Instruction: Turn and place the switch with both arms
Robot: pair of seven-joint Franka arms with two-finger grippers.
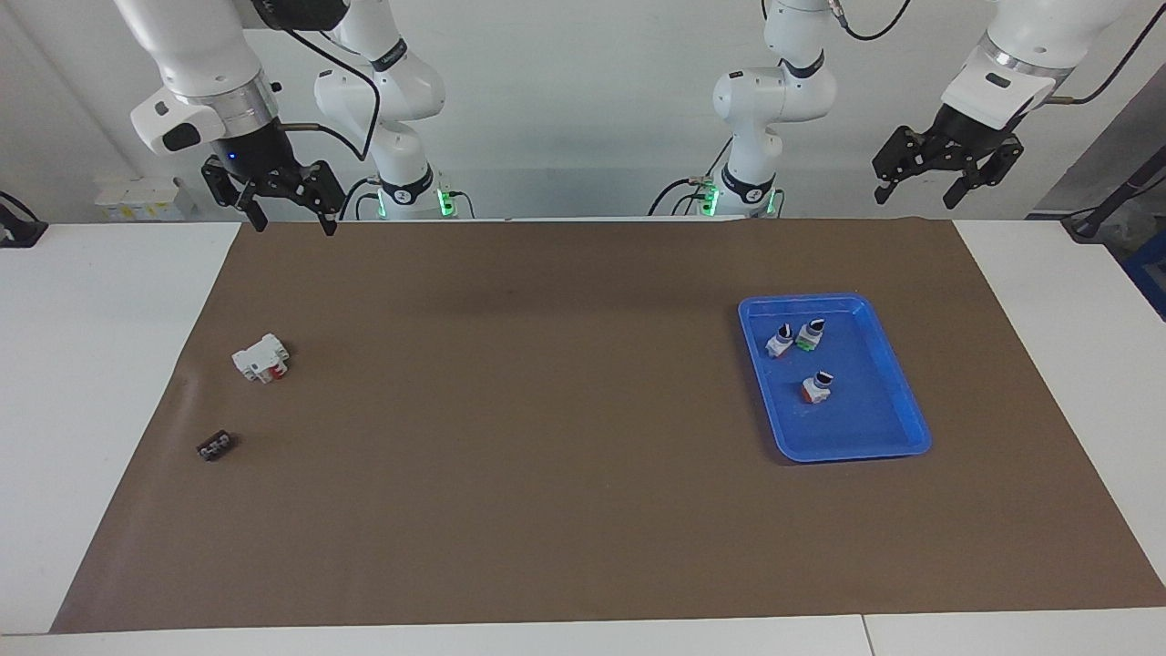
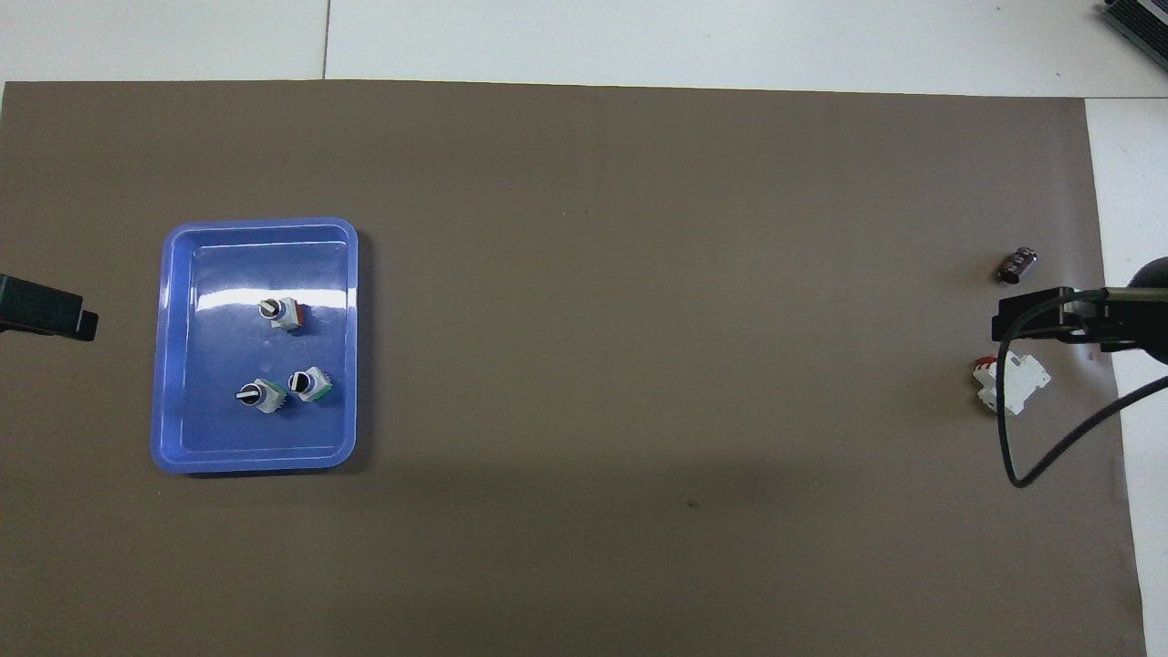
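Brown mat [image 1: 565, 456], blue tray [image 1: 902, 401] (three switches), white block [image 1: 261, 357]

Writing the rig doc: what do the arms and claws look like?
Both arms are glossy white with dark grey joint bands. Each ends in a black two-finger claw: left claw, right claw. Loose black cables trail along each arm. Green lights glow at both bases.

Switch [image 1: 817, 387] [image 2: 279, 312] — in tray [image 1: 897, 401] [image 2: 173, 365]

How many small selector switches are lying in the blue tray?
3, all in the blue tray. The orange-based switch lies alone, farthest from the robots. The red-based switch and green-based switch sit side by side nearer them. None looks hidden.
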